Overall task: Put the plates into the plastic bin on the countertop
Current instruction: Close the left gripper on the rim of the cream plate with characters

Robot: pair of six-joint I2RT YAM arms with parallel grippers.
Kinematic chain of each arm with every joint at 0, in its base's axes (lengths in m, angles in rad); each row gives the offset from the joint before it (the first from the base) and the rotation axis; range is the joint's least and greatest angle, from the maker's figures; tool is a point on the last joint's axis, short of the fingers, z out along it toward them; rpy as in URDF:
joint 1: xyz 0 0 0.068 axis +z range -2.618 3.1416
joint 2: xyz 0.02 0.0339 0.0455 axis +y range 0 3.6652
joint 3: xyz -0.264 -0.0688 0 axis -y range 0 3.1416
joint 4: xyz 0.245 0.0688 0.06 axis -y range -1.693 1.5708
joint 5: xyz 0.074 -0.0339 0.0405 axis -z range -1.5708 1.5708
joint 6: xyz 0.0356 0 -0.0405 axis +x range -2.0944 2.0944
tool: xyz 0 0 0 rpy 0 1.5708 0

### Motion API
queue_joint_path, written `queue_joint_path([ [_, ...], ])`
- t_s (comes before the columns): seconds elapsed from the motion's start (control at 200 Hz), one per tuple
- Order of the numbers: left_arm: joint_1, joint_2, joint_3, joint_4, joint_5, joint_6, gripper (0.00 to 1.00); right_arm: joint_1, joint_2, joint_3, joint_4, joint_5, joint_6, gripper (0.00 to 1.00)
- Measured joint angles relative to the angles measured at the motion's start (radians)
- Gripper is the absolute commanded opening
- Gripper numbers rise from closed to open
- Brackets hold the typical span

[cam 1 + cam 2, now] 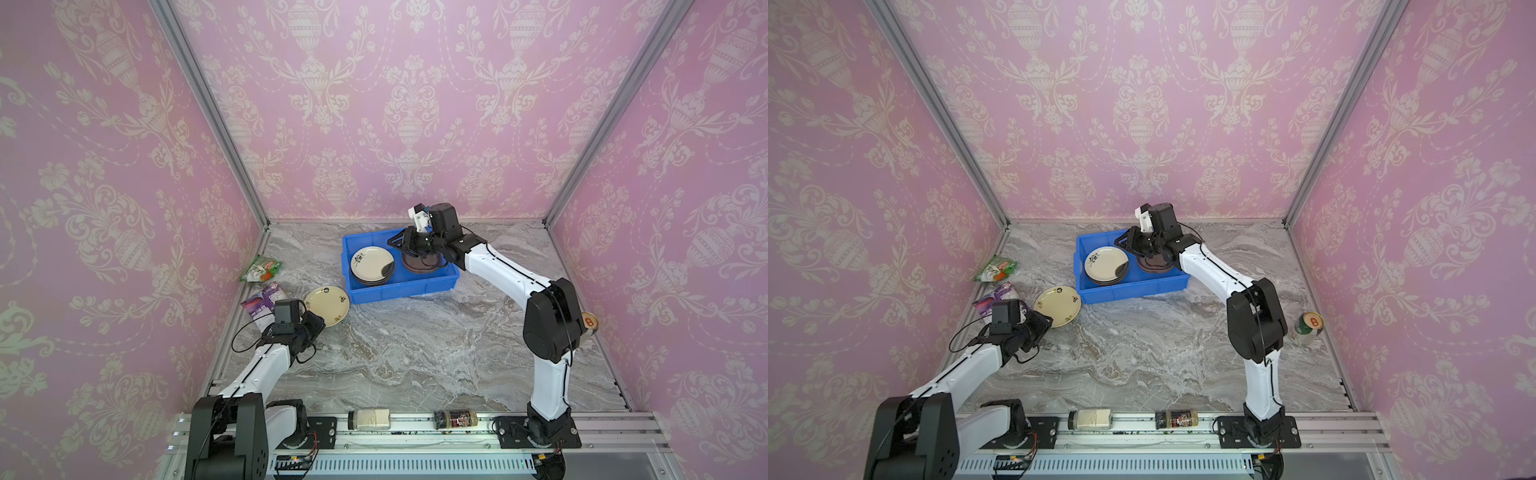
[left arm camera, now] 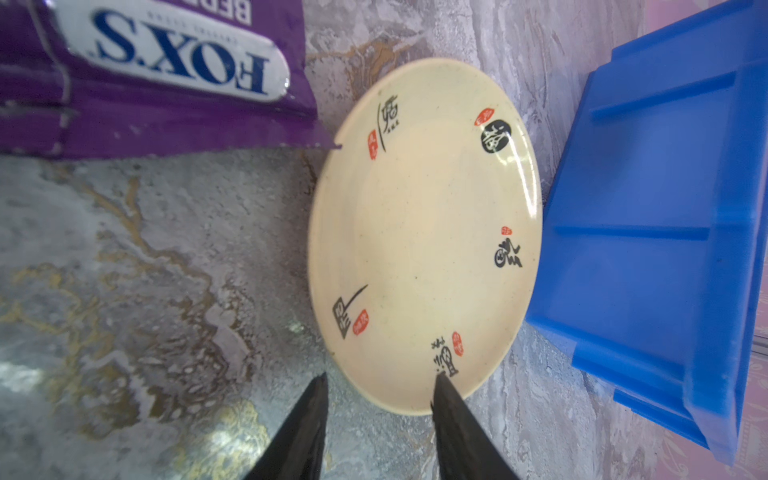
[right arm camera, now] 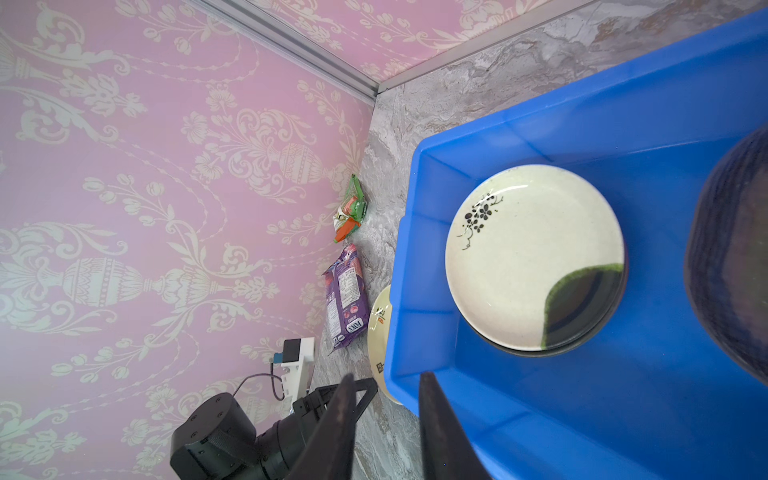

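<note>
Jaws of the left pincer (image 2: 380, 376) stand moderately apart at the edge of a cream plate (image 2: 424, 232) marked with black calligraphy and red seals. One fingertip (image 2: 442, 390) overlaps the plate's rim, the other fingertip (image 2: 318, 390) sits over bare countertop (image 2: 166, 270), and nothing is clamped between them. Reading both top views with 12 o'clock toward the back wall, this pincer sits at the plate's 7 o'clock. The plate lies flat on the marble, outside the blue plastic bin (image 1: 399, 291), at the bin's 8 o'clock and just beside its corner; whether the two touch cannot be told. A purple Fox's sweet pouch (image 2: 166, 104) lies at the plate's 9 o'clock with one corner at the plate's rim. A green snack packet (image 1: 262, 268) lies at the pouch's 12 o'clock.

The right pincer (image 3: 387, 376) hangs above the bin, toward its 12 o'clock wall, with a narrow gap between its jaws and nothing in them. The wrist behind it partly hides a stack of brown-tinted glass plates (image 1: 1156, 266) in the bin's 3 o'clock half. The bin's 9 o'clock half holds a second stack, topped by a cream floral plate (image 3: 528, 253) with a dark, green-edged patch; dark plates (image 1: 374, 283) show under its rim. The bin stands toward 12 o'clock on the countertop. A green drink can (image 1: 1308, 328) stands near the 3 o'clock edge. A pale-filled jar (image 1: 370, 419) and a dark-labelled spice jar (image 1: 456, 419) lie on their sides on the aluminium rail (image 1: 419, 436) at 6 o'clock.
</note>
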Motion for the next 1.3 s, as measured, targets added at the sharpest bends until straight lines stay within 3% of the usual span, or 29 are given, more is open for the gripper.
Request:
queue_joint_path([
  [0.681, 0.027, 0.116, -0.012, 0.118, -0.033, 0.000, 0.23, -0.002, 0.000, -0.028, 0.013, 0.000, 0.001, 0.26],
  [1.301, 0.035, 0.125, -0.011, 0.152, -0.042, 0.004, 0.07, -0.002, -0.002, -0.099, 0.042, -0.001, 0.024, 0.25],
])
